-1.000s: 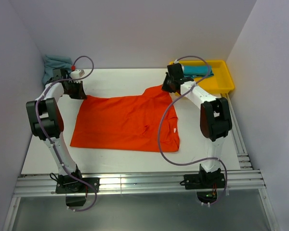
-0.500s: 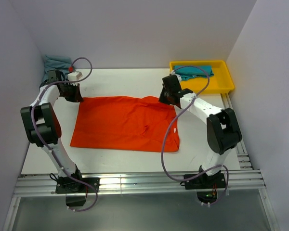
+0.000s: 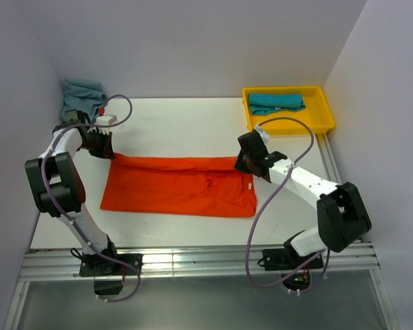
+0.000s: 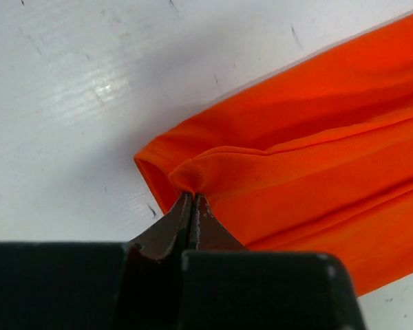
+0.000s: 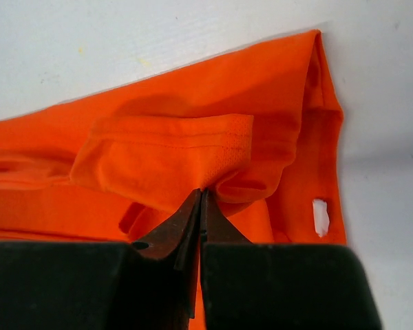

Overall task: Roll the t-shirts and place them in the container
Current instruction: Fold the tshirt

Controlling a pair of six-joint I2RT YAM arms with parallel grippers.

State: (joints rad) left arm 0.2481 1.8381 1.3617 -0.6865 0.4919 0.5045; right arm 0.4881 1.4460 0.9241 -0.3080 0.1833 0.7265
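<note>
The orange-red t-shirt lies across the middle of the white table, its far edge folded toward me into a long band. My left gripper is shut on the shirt's far left corner. My right gripper is shut on the far right corner, pinching a folded hem. A teal t-shirt lies folded in the yellow tray. A grey-blue t-shirt is bunched at the far left corner.
The yellow tray stands at the far right of the table. A white label shows on the orange shirt near my right gripper. Purple cables loop over both arms. A metal rail runs along the near table edge.
Both grippers have pulled the shirt's far edge toward me, folding it over. The shirt now shows as a narrower band. The right arm swung out from the tray, uncovering the teal shirt.
</note>
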